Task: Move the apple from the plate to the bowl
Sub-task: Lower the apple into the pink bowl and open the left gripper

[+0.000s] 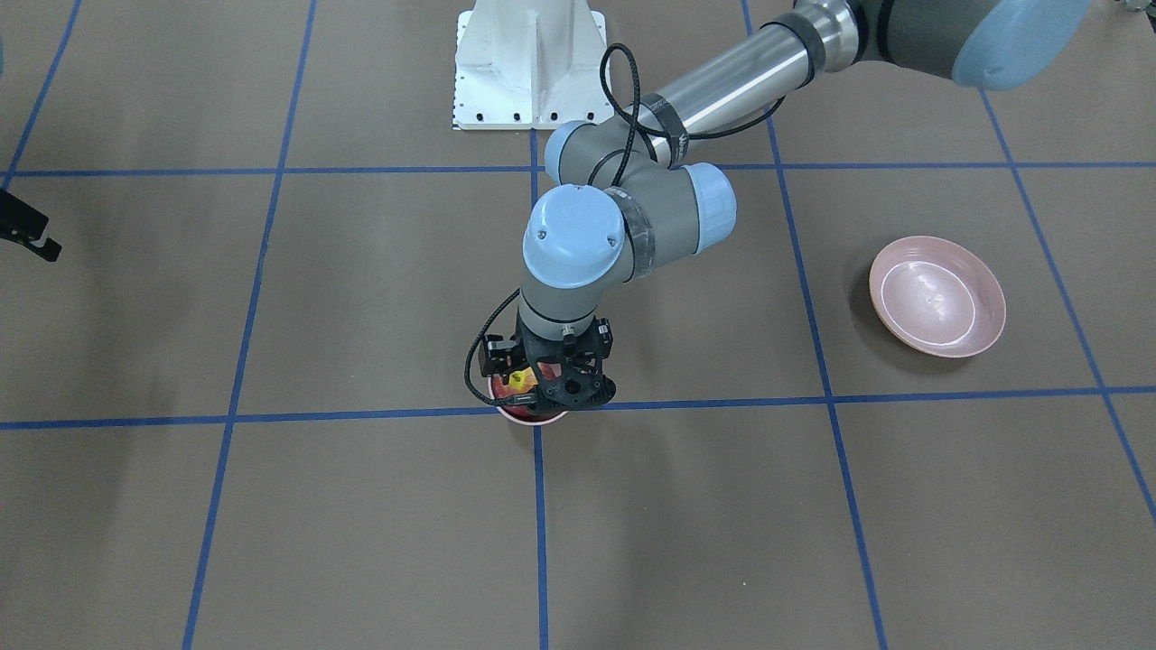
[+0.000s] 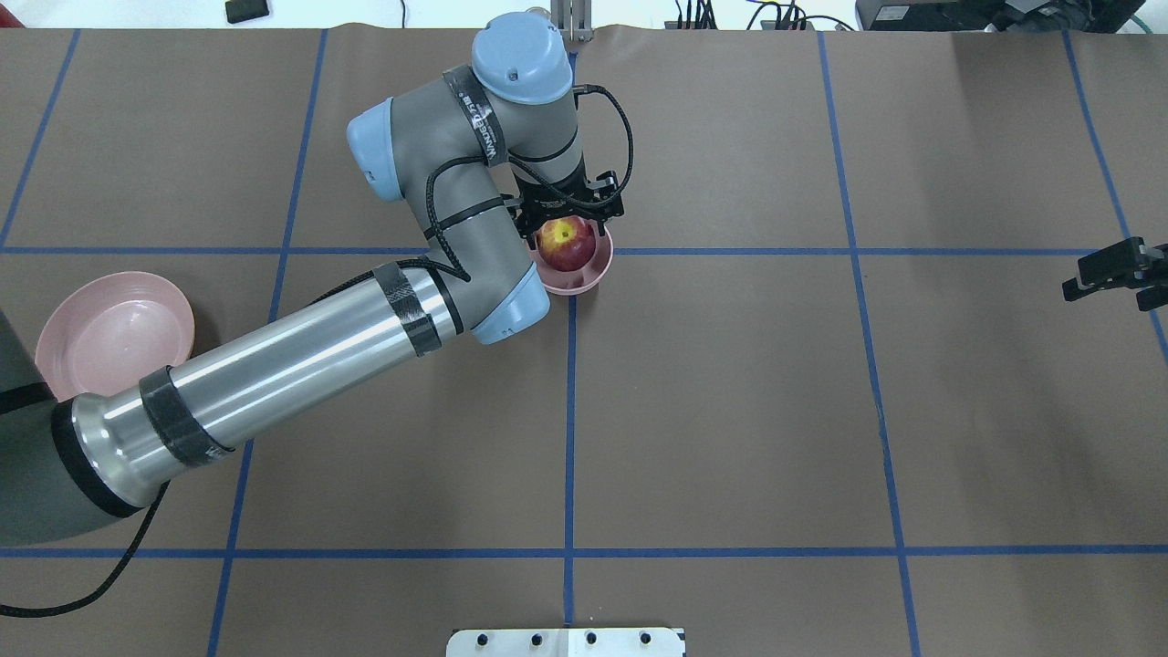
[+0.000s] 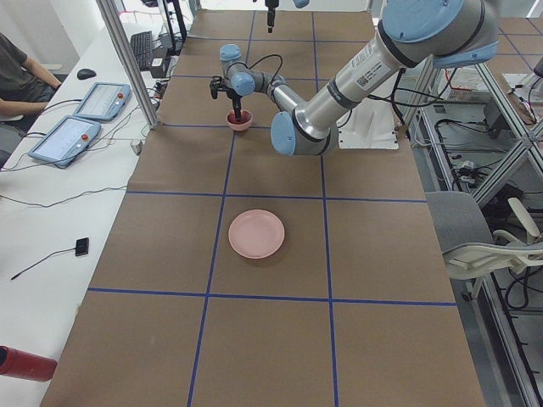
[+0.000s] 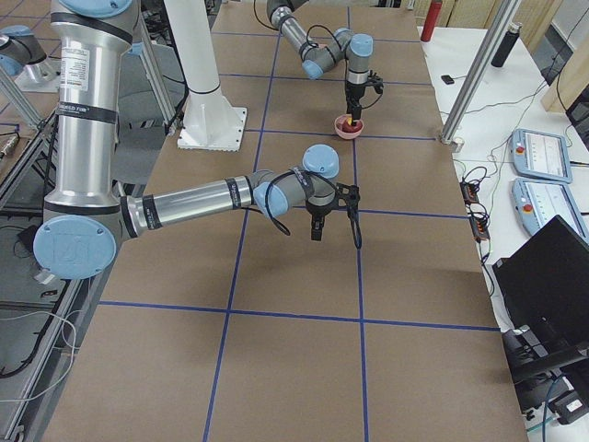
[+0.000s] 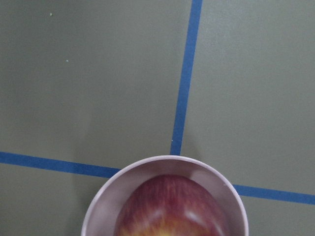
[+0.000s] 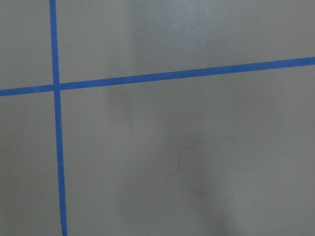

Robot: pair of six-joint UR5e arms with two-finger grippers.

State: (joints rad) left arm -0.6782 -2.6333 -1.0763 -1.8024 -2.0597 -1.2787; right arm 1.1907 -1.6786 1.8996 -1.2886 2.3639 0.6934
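Note:
The dark red apple, with a yellow patch on top, sits inside the small deep pink bowl at the crossing of two blue tape lines. It also shows in the left wrist view, inside the bowl's rim. My left gripper points straight down over the bowl, with its fingers on either side of the apple and opening. The wide pink plate lies empty at the table's left side, partly behind my left arm. My right gripper hangs open and empty far to the right.
The white robot base stands at the table's robot-side edge. Blue tape lines mark a grid on the brown table cover. The right wrist view shows only bare table and tape lines.

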